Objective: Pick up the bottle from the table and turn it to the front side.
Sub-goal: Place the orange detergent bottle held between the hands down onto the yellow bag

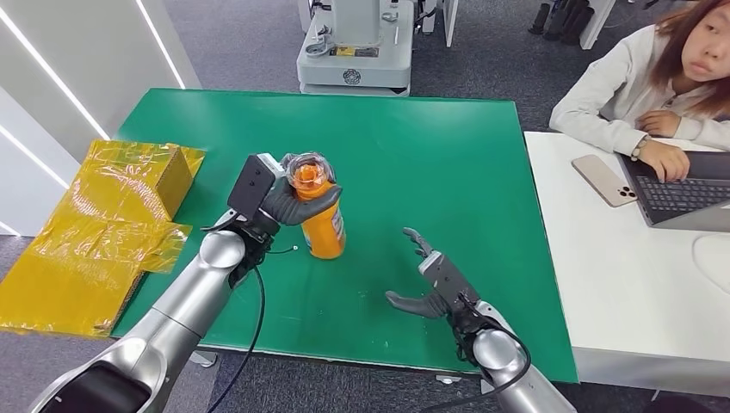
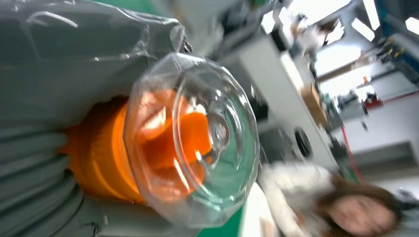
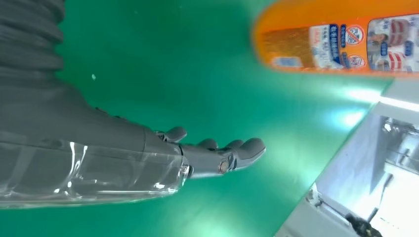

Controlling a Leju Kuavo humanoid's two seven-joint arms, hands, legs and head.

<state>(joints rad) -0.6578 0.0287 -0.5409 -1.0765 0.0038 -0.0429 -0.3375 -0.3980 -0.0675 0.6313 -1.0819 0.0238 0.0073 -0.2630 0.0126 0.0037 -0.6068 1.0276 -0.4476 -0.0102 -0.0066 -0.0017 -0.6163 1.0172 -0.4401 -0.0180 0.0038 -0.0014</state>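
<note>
the left robot hand (image 1: 293, 205) gripped the orange bottle (image 1: 323, 225) near its clear cap, upright over the green surface (image 1: 448, 163); the right robot hand (image 1: 430, 280) waited open, holding nothing (label partly visible); pickup apparently done, turning unfinished.

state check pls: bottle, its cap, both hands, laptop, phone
Orange bottle: upright, held near the top.
Clear cap: on.
Left hand: grips the bottle.
Right hand: fingers spread, holds nothing.
Laptop: lid open.
Phone: lying flat.
</note>
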